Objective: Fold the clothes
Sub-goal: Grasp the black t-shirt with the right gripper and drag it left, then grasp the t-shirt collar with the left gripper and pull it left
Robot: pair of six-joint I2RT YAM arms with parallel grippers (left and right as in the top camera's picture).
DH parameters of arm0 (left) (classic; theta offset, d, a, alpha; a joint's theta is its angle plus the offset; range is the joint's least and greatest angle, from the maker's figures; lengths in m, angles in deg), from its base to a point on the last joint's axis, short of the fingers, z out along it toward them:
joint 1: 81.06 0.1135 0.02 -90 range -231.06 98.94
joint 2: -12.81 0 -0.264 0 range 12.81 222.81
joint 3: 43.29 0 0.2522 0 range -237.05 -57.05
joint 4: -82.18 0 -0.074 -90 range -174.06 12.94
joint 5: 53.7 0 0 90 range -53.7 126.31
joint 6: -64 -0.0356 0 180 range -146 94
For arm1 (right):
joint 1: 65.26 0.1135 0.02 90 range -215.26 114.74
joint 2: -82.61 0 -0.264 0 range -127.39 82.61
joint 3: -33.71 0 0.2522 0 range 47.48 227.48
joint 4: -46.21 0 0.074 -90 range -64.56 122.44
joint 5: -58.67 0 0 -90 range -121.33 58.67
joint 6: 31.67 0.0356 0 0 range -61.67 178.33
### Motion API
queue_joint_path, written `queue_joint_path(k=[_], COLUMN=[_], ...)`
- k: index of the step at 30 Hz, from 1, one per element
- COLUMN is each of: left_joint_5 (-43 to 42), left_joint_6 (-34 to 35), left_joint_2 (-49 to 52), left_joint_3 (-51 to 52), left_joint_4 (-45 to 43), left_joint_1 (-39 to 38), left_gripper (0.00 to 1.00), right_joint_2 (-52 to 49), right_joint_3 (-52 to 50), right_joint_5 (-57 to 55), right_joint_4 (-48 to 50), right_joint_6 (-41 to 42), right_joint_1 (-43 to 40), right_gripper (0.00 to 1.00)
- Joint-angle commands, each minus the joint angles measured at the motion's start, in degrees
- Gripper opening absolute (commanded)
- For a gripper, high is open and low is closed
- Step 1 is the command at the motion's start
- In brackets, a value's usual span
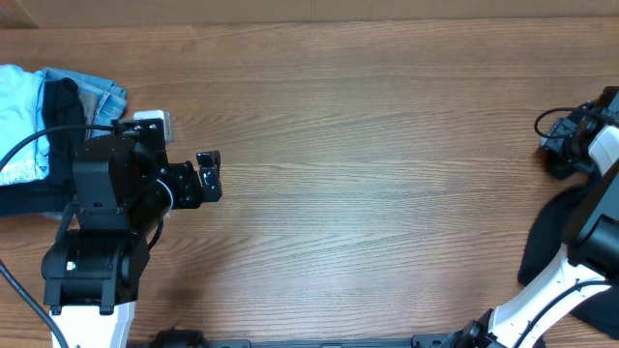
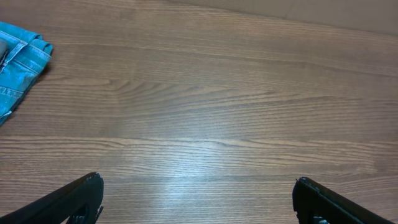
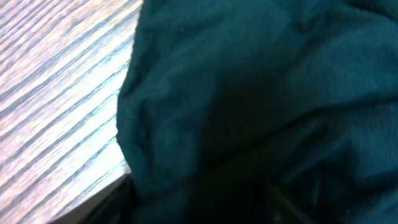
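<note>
The black garment (image 1: 553, 242) lies bunched at the table's right edge, partly under my right arm. In the right wrist view the dark fabric (image 3: 249, 106) fills about two thirds of the frame very close up and hides the fingers. The right arm's end (image 1: 571, 143) sits at the far right edge above the garment; its jaws cannot be made out. My left gripper (image 1: 208, 177) is open and empty over bare wood at the left, with its fingertips wide apart in the left wrist view (image 2: 199, 193).
A pile of folded clothes lies at the far left: a light-blue garment (image 1: 19, 116) and a denim piece (image 1: 102, 97), whose corner shows in the left wrist view (image 2: 22, 62). The wooden table (image 1: 387, 145) stretches between the arms.
</note>
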Motion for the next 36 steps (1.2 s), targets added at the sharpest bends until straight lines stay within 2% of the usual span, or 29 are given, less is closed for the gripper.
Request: queue_joint_path(k=[1,2,3,5,7,12,16,20,22,25,29,30,31,32,34,36], left_joint_5=[-0.37,-0.37,-0.37,-0.39,-0.39,-0.39,-0.39,-0.17,-0.15,0.04,0.07,0.04,0.09,0.83,2.40,1.90], left_joint_6=[-0.68,-0.68,-0.68,-0.68,-0.68,-0.68,-0.72,-1.09,-1.18,-2.25,-2.25,-2.25,-2.23,-2.21,-2.21,-2.19], left_joint_2=[-0.17,-0.17,-0.17,-0.17,-0.17,-0.17,-0.17,-0.17,-0.17,-0.17,-0.17,-0.17,-0.17,-0.17,-0.15,-0.11], left_joint_3=[-1.42,-1.42,-1.42,-1.42,-1.42,-1.42,-1.42,-1.42,-1.42,-1.42,-1.42,-1.42,-1.42,-1.42,-1.42,-1.42], left_joint_4=[-0.57,-0.81,-1.18,-2.03,-2.25,-2.84,-2.84,-2.86,-3.06,-3.50,-5.20,-5.66,-6.16,-6.84,-8.96,-11.87], left_joint_1=[-0.02,-0.02,-0.02,-0.02,-0.02,-0.02,-0.02,-0.02,0.00,0.00,-0.02,-0.02,-0.02,0.00,-0.02,-0.02], left_gripper=[1.00,1.00,1.00,1.00,1.00,1.00,1.00,1.00,1.00,1.00,1.00,1.00,1.00,1.00,1.00,1.00], right_joint_2=[-1.25,-1.22,-1.22,-1.20,-1.20,-1.20,-1.20,-1.20,-1.20,-1.11,3.04,5.35,8.07,11.13,16.55,22.62], right_joint_3=[0.72,1.16,2.03,6.97,13.22,26.03,27.08,27.08,27.08,27.08,27.08,27.08,27.08,27.08,27.08,27.08], right_joint_5=[1.75,6.38,10.95,21.09,26.12,26.73,26.73,26.69,25.51,18.91,15.56,15.45,15.47,15.47,15.47,15.43], right_joint_4=[0.42,0.37,0.17,-3.17,-8.94,-22.60,-24.74,-28.59,-30.49,-32.37,-32.61,-32.33,-31.93,-31.52,-31.61,-33.44], right_joint_6=[0.04,0.04,0.00,-1.05,-4.07,-7.80,-8.87,-16.74,-19.45,-19.50,-15.61,-15.58,-15.58,-14.97,-14.21,-9.33], right_joint_1=[0.04,0.28,0.72,3.23,7.41,25.00,42.99,61.64,67.58,73.88,72.50,71.34,70.01,68.28,64.72,57.92], right_gripper=[0.26,0.14,0.09,0.05,0.05,0.05,0.05,0.05,0.05,0.19,0.29,0.45,0.72,0.85,0.99,1.00])
